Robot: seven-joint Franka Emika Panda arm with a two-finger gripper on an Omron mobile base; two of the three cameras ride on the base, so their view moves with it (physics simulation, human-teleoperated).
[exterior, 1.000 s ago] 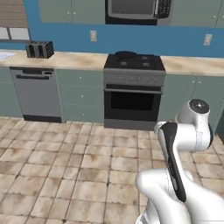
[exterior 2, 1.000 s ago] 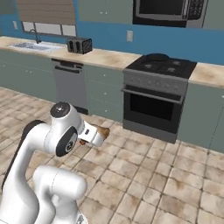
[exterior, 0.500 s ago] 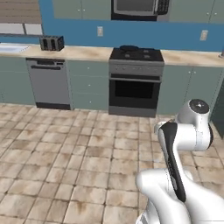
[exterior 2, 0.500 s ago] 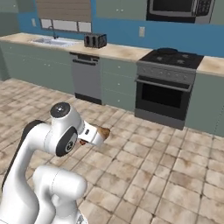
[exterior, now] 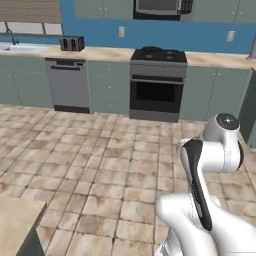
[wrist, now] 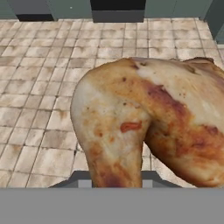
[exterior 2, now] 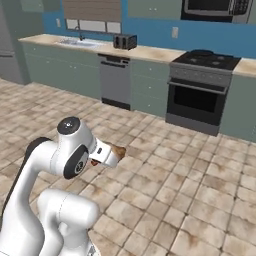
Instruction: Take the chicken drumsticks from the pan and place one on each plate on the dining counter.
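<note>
Tan tiled floor [exterior: 100,165], grey-green cabinets [exterior: 107,85], blue wall [exterior: 165,35].

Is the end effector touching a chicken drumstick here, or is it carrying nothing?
Touching. In the hand view the chicken drumstick sits right at the end effector; the right base view shows it at the end effector's tip, above the floor.

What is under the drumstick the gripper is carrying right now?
Under the drumstick lies bare tiled floor, with the oven's dark base further off. The meat covers the floor directly beneath it and hides the gripper's fingertips.
</note>
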